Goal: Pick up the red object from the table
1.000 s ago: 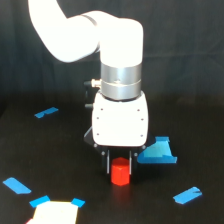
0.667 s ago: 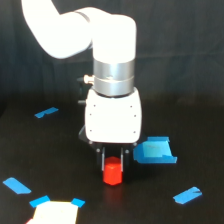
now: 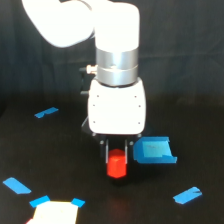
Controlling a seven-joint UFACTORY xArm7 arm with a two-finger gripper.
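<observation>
While the gripper [image 3: 118, 152] is hanging straight down over the table [image 3: 60, 165], its fingers are bracketing the red block [image 3: 117, 165], closed on it and holding it up off the table.

place: probably lab | cues: black table [image 3: 40, 150], blue tape strips [image 3: 46, 112]

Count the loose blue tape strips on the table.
3 loose strips: one far left, one near left, one near right. Blue tabs also edge the white sheet. The arm may hide others.
</observation>
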